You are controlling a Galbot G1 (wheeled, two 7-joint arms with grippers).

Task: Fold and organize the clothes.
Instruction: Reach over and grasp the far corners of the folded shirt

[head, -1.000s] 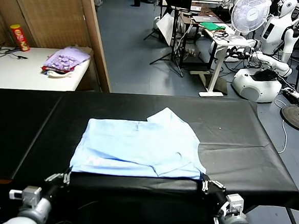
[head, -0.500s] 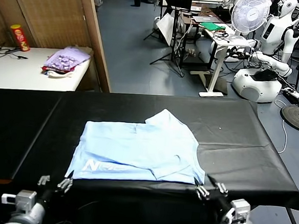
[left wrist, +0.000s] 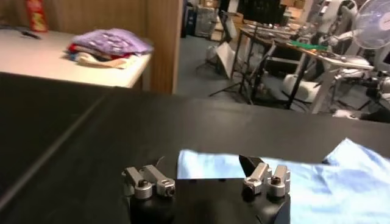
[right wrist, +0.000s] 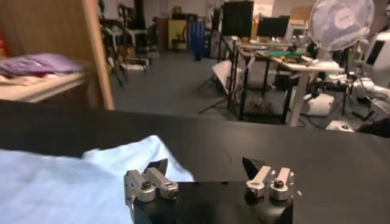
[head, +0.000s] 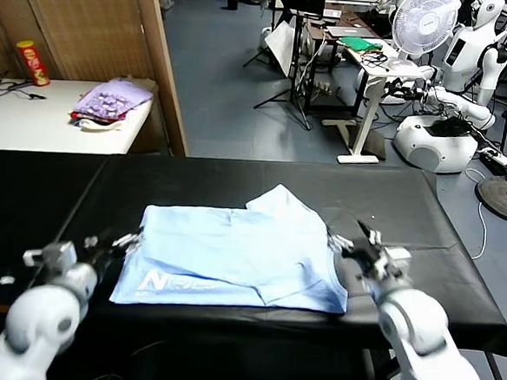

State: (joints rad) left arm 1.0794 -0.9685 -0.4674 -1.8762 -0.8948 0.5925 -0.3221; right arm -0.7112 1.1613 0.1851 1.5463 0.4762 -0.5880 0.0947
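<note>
i see the light-blue t-shirt [head: 236, 257] lying folded into a soft rough rectangle at the middle of the black cloth-covered table [head: 425, 228], thin fabric, 1 sleeve corner peaking toward 12 o'clock, white logo near its 7 o'clock corner. left gripper [head: 121, 241] at the shirt's 9 o'clock edge, metal fingers spread, nothing held. right gripper [head: 360, 242] at its 3 o'clock edge, also spread and empty.
</note>
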